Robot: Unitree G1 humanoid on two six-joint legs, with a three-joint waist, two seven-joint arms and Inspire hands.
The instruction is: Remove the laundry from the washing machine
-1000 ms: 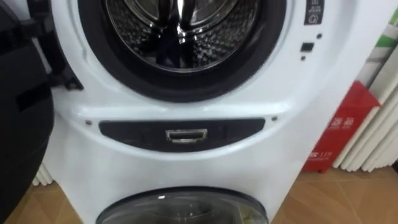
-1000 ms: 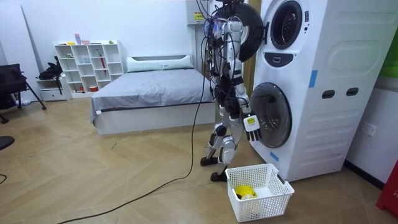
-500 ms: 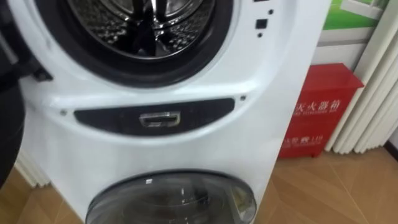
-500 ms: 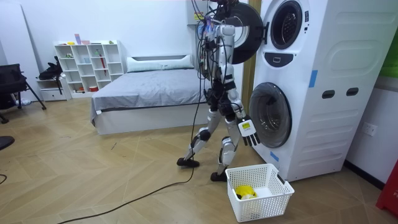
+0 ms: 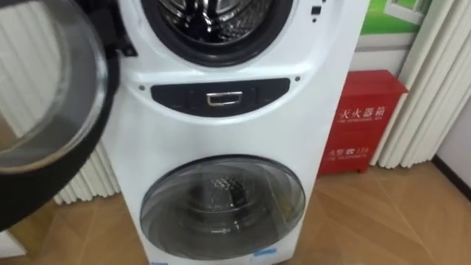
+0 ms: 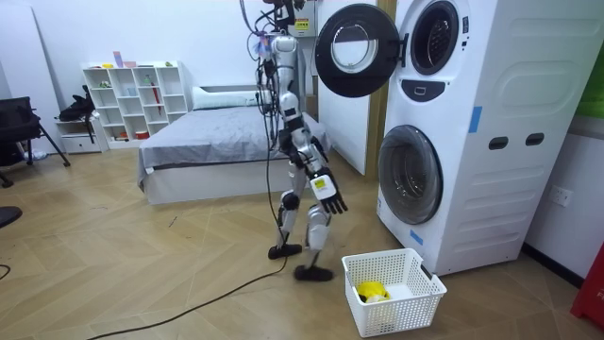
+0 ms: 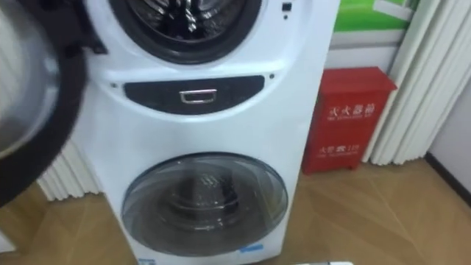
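Wooden floor (image 6: 142, 274) now lies between me and the stacked washing machine (image 6: 491, 142): I have stepped back from it, and its upper door (image 6: 351, 49) hangs wide open. Near the machine's lower front corner stands the white basket (image 6: 420, 300). My right hand (image 6: 326, 189) hangs relaxed, holding nothing. One yellow garment (image 6: 370, 291) lies in the basket; what shows of the upper drum (image 5: 213, 18) looks bare, so I judge the unloading nearly done.

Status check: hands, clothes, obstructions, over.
Right hand open, empty. Upper door open; drum contents unclear. Basket on floor by washer, near robot's feet.
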